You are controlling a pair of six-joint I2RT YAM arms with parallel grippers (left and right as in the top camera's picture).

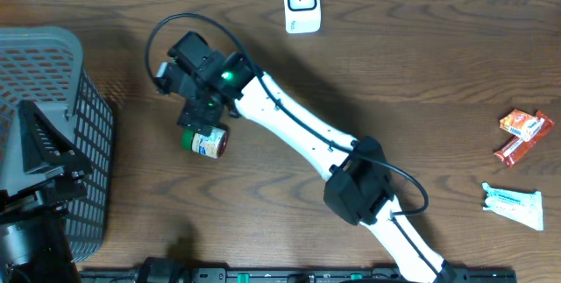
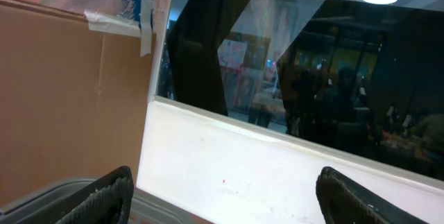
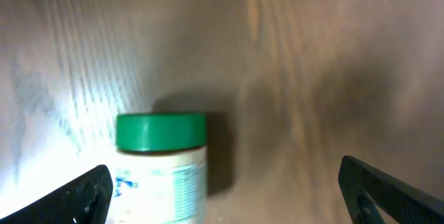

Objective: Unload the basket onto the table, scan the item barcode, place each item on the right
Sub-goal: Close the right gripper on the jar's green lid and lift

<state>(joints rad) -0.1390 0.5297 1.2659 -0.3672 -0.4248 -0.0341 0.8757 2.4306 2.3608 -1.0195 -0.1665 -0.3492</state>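
Lying jar [image 3: 161, 160] between wide-spread right fingers [image 3: 89, 193]

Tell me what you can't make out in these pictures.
- Barcode on the jar: right wrist view, label blurred and cut off by the bottom edge; overhead, the right gripper covers part of it.
- Print on the snack packets: overhead, too small.
- The table: left wrist view faces a window instead.

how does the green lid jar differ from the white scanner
The jar is round, green-lidded and lies on its side; the scanner is a white box with a dark window. The jar sits under the right gripper; the scanner stands alone. Both rest on the table.
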